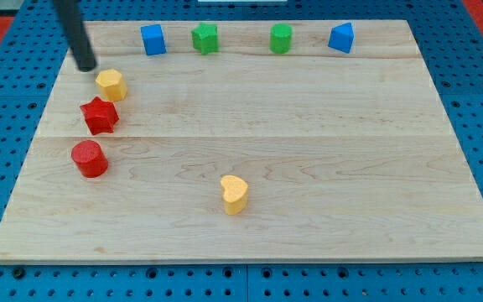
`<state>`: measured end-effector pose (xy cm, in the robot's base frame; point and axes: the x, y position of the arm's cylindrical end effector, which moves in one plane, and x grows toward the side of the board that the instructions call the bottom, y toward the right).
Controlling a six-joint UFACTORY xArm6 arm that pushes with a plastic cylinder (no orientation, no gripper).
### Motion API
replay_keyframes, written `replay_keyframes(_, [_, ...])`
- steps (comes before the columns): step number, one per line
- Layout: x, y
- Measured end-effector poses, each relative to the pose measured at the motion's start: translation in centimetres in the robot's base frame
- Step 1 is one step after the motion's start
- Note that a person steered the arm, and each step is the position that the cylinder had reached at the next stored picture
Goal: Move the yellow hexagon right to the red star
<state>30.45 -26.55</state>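
The yellow hexagon (111,85) sits near the board's upper left. The red star (99,115) lies just below it and slightly to the left, almost touching it. My tip (85,66) is above and to the left of the yellow hexagon, a small gap away. The rod rises from the tip out of the view's top left.
A red cylinder (89,158) lies below the red star. A yellow heart (234,194) sits at the lower middle. Along the top edge stand a blue cube (153,39), a green star (205,38), a green cylinder (281,39) and a blue triangular block (341,38). The wooden board (309,151) rests on a blue pegboard.
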Motion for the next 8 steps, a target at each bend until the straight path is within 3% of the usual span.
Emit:
replay_keyframes(1, [1.6,3.3])
replay_keyframes(2, [1.3,10.2])
replay_keyframes(3, [2.5,11.5])
replay_keyframes(5, [0.1,0.6])
replay_keyframes(6, [2.2,1.4])
replay_keyframes(8, [4.0,8.6])
